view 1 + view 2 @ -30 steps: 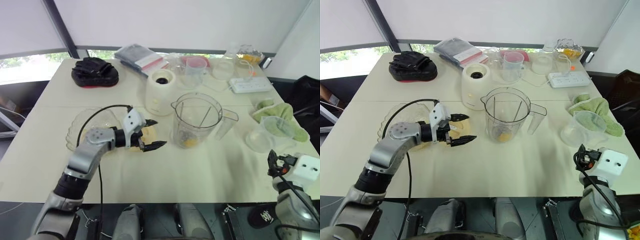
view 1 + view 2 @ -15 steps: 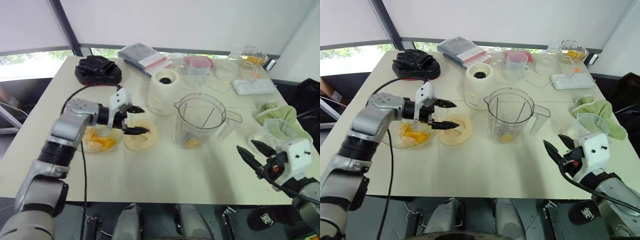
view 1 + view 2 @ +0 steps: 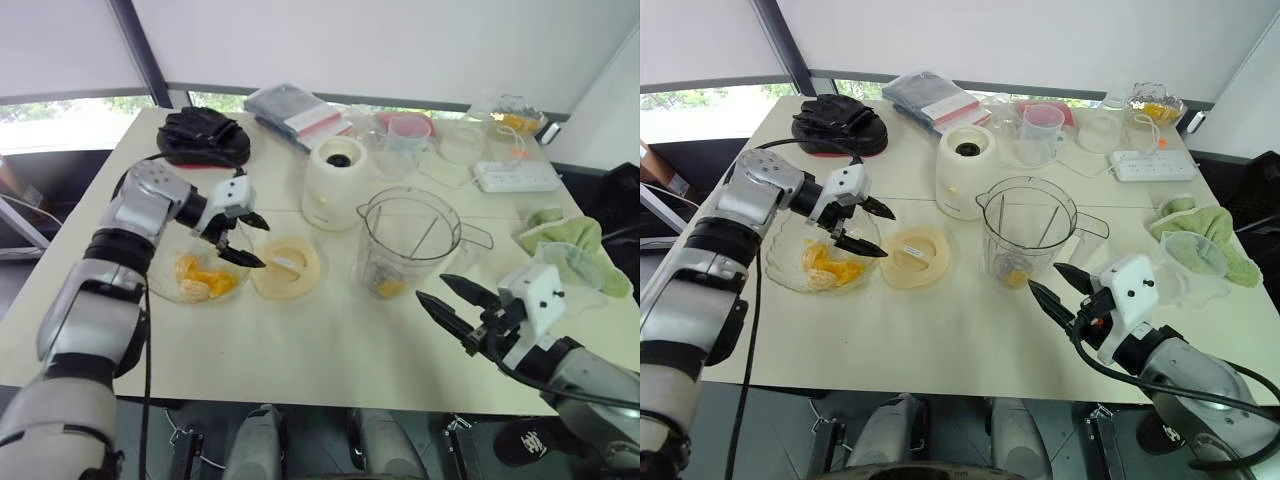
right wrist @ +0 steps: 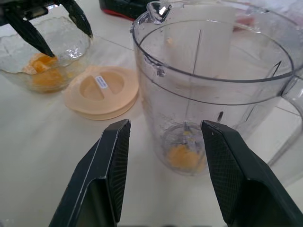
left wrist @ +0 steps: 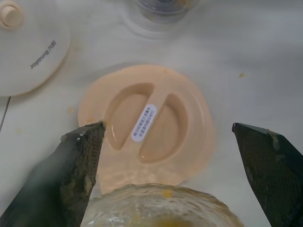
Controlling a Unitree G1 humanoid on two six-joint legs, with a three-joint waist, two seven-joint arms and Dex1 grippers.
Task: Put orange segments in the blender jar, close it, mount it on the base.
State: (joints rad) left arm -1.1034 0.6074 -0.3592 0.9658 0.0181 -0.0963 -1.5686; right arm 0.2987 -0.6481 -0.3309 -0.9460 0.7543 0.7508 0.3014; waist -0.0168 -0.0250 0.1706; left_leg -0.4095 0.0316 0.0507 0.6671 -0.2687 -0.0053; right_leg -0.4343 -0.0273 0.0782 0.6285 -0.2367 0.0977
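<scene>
Orange segments (image 3: 203, 281) lie in a scalloped clear glass dish (image 3: 160, 283) at the table's left. My left gripper (image 3: 263, 244) hangs open and empty over the dish's rim on the side of the pale-yellow lid (image 5: 147, 124). The clear blender jar (image 3: 410, 238) stands mid-table with a few orange pieces (image 4: 182, 156) at its bottom by the blade hub. The cream-white base (image 3: 334, 184) stands just behind and to the left of the jar. My right gripper (image 3: 432, 289) is open and empty, well above the table in front of the jar and pointing at it.
A black pouch (image 3: 205, 137) and plastic packets (image 3: 290, 108) lie at the back left. A pink-rimmed cup (image 3: 405, 142), other clear vessels and a power strip (image 3: 512, 176) line the back right. A green cloth (image 3: 575, 243) lies at the right.
My left gripper has moved from over the lid back to the dish's rim. My right arm has swung in from the table's front right corner toward the jar, its open fingers now pointing at it.
</scene>
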